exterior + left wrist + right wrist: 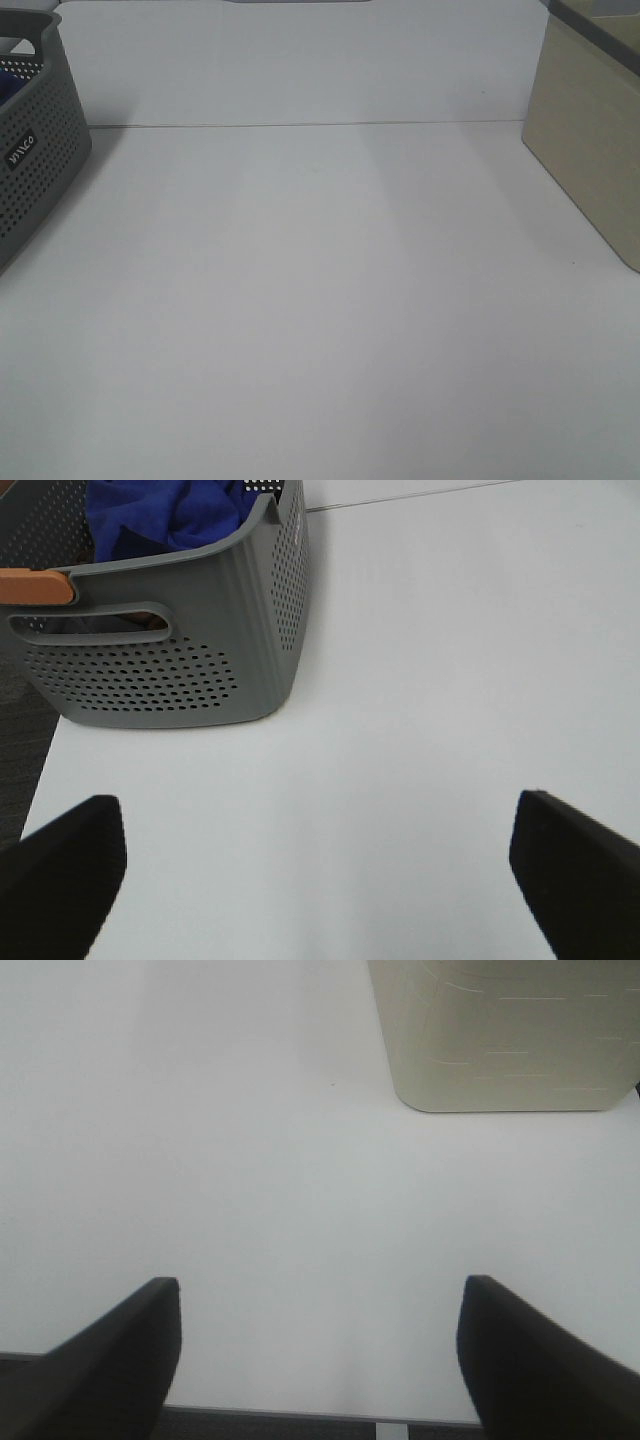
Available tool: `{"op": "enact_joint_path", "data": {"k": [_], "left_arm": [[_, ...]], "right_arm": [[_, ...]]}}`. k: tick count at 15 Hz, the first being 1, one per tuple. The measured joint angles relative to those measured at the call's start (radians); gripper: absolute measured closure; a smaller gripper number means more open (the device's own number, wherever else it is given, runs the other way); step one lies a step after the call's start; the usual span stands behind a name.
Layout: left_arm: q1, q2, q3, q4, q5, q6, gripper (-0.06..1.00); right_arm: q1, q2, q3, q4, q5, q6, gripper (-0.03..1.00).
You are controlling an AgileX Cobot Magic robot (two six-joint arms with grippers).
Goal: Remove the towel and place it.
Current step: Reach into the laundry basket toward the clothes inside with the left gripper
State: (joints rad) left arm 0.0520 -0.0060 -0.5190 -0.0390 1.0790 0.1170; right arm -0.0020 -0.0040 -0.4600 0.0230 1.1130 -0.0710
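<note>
The royal-blue towel (165, 515) lies crumpled inside a grey perforated basket (170, 670). In the high view the basket (35, 170) stands at the table's far left and only a sliver of the towel (12, 88) shows over its side rim. My left gripper (315, 865) is open and empty, over bare table a short way from the basket. My right gripper (320, 1355) is open and empty near the table's front edge. Neither arm shows in the high view.
A beige bin (590, 130) stands at the table's far right, also in the right wrist view (500, 1035). An orange-brown object (35, 585) sits at the grey basket's rim. The white table (320, 300) lies between the two containers.
</note>
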Motion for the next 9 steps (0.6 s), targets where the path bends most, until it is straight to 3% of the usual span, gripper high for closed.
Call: {"op": "enact_joint_path", "data": {"k": [9], "left_arm": [[0.0, 0.0, 0.0, 0.0, 0.0, 0.0, -0.05]], "right_arm": [[0.0, 0.0, 0.0, 0.0, 0.0, 0.0, 0.22]]}}
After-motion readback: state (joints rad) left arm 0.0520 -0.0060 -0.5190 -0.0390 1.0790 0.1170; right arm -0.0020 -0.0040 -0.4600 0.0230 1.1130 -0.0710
